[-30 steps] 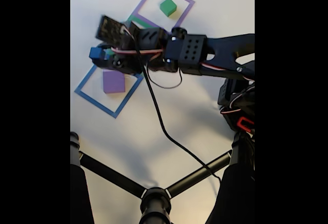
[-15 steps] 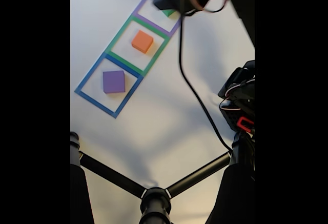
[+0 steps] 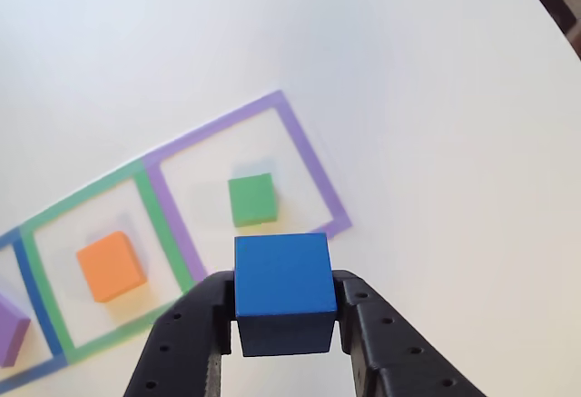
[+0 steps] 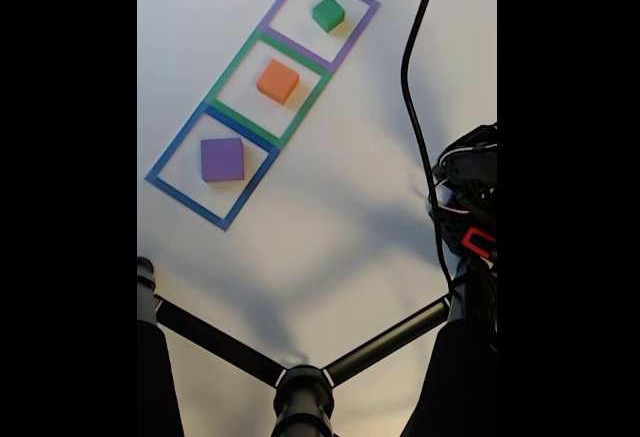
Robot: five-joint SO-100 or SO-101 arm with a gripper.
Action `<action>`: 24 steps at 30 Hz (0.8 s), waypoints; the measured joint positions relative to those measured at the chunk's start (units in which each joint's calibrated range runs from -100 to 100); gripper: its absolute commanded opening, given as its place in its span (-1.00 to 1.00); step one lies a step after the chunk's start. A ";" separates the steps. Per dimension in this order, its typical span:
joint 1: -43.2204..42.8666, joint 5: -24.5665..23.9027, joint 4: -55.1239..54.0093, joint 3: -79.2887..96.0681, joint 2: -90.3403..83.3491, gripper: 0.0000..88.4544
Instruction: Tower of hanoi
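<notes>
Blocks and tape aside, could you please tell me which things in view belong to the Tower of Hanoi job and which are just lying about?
Part of the job:
- blue cube, held in the gripper
- green cube
- orange block
- purple slab

Just lying about:
- black cable
- tripod legs

In the other view, the black two-finger gripper point(image 3: 283, 320) is closed on a small blue foam cube point(image 3: 282, 281) and hangs above bare white table point(image 3: 436, 97), near the purple tape square point(image 3: 313, 170). Inside that square a small green foam cube point(image 3: 251, 199) takes the middle. To its left an orange foam block point(image 3: 111, 265) occupies the green tape square point(image 3: 36, 270). Right and far, the table lies open. In the fixed view, a black cable point(image 4: 415, 107) crosses the right side, and a black tripod point(image 4: 300, 382) stands near.
</notes>
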 measured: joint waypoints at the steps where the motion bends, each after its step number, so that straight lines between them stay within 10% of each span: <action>1: 0.90 0.00 -2.55 3.18 -0.67 -0.98; 24: 6.89 0.00 -81.82 79.71 -10.42 -0.98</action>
